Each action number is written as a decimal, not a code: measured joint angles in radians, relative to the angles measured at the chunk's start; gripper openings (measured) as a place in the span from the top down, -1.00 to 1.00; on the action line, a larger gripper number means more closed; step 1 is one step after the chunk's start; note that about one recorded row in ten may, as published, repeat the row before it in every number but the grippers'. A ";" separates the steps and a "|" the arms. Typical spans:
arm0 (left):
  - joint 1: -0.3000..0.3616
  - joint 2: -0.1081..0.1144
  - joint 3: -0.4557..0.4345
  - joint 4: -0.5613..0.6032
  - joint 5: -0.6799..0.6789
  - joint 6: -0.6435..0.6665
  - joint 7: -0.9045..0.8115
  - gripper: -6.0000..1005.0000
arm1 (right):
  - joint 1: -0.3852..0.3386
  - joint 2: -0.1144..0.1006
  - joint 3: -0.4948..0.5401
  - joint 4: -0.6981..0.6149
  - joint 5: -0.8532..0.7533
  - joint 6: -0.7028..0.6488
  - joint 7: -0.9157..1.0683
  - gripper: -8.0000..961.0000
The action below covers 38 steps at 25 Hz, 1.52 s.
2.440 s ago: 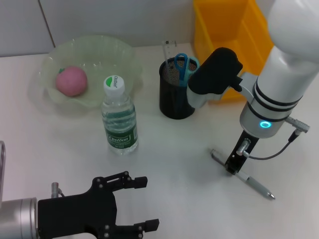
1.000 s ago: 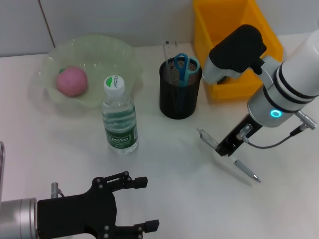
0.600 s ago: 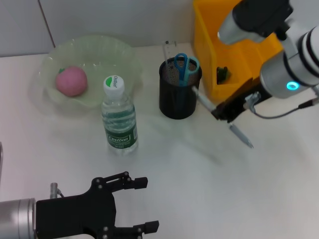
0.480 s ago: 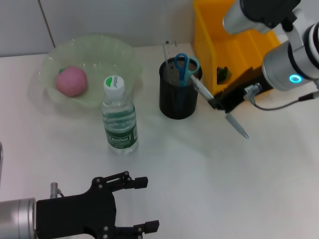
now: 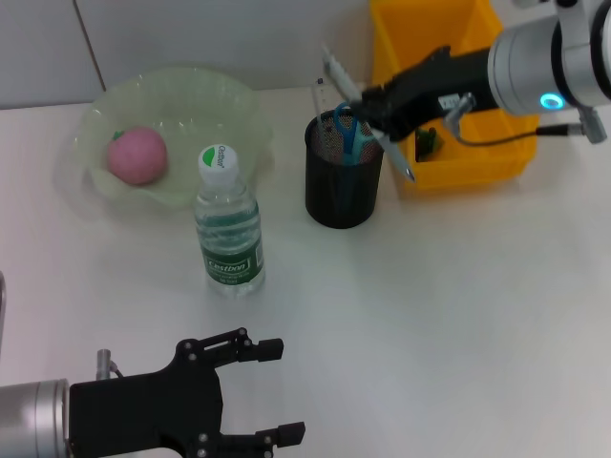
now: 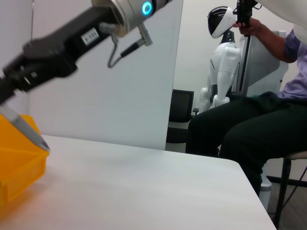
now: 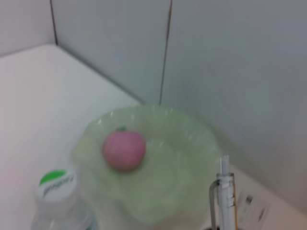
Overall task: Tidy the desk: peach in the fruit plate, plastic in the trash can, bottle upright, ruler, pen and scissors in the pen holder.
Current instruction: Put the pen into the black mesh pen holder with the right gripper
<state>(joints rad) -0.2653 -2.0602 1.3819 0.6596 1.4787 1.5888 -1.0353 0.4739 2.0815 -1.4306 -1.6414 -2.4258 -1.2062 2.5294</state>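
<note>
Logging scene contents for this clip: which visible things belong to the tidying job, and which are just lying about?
Job:
peach in fruit plate
bottle, upright
pen held in right tool over pen holder
scissors and ruler in the holder
yellow bin

Lying about:
nothing on the desk
left tool, idle and open

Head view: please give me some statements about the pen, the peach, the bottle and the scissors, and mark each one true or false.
1. The right gripper holds the pen tilted above the pen holder. True.
2. The peach lies on the bare table beside the fruit plate. False: it sits inside the fruit plate.
3. The bottle stands upright with its cap on. True.
4. The scissors lie flat on the table near the yellow bin. False: they stand in the pen holder.
5. The left gripper holds the ruler. False: it is open and empty, low near the table's front edge.
</note>
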 joint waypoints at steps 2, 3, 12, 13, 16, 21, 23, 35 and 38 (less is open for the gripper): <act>0.000 0.000 0.000 0.000 0.000 0.000 0.000 -0.67 | 0.001 -0.001 0.001 0.004 0.006 0.037 -0.014 0.72; -0.003 0.000 0.000 -0.003 0.000 0.000 0.000 -0.67 | 0.002 -0.001 -0.003 0.007 0.006 0.058 -0.024 0.72; -0.001 0.000 0.000 -0.006 0.000 -0.004 0.000 -0.67 | -0.010 0.001 -0.078 0.077 0.033 0.259 -0.109 0.72; -0.001 0.000 0.000 -0.007 0.000 -0.005 0.000 -0.67 | -0.014 0.001 -0.087 0.095 0.056 0.284 -0.133 0.72; -0.001 0.000 0.000 -0.007 0.000 -0.005 0.000 -0.67 | -0.022 0.001 -0.100 0.153 0.151 0.348 -0.216 0.72; 0.000 0.001 0.000 -0.008 0.000 -0.004 0.000 -0.67 | -0.025 0.001 -0.101 0.248 0.322 0.413 -0.385 0.72; 0.000 0.001 0.000 -0.008 0.000 -0.003 0.000 -0.67 | -0.028 0.002 -0.101 0.272 0.380 0.427 -0.448 0.72; 0.000 0.003 -0.002 -0.008 0.000 -0.004 0.000 -0.67 | -0.050 0.003 -0.098 0.326 0.450 0.491 -0.591 0.73; -0.002 0.002 -0.002 -0.008 0.000 -0.005 -0.002 -0.67 | -0.051 0.003 -0.101 0.347 0.478 0.511 -0.617 0.73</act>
<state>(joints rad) -0.2672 -2.0580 1.3804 0.6519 1.4788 1.5836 -1.0375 0.4234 2.0846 -1.5314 -1.2944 -1.9475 -0.6954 1.9123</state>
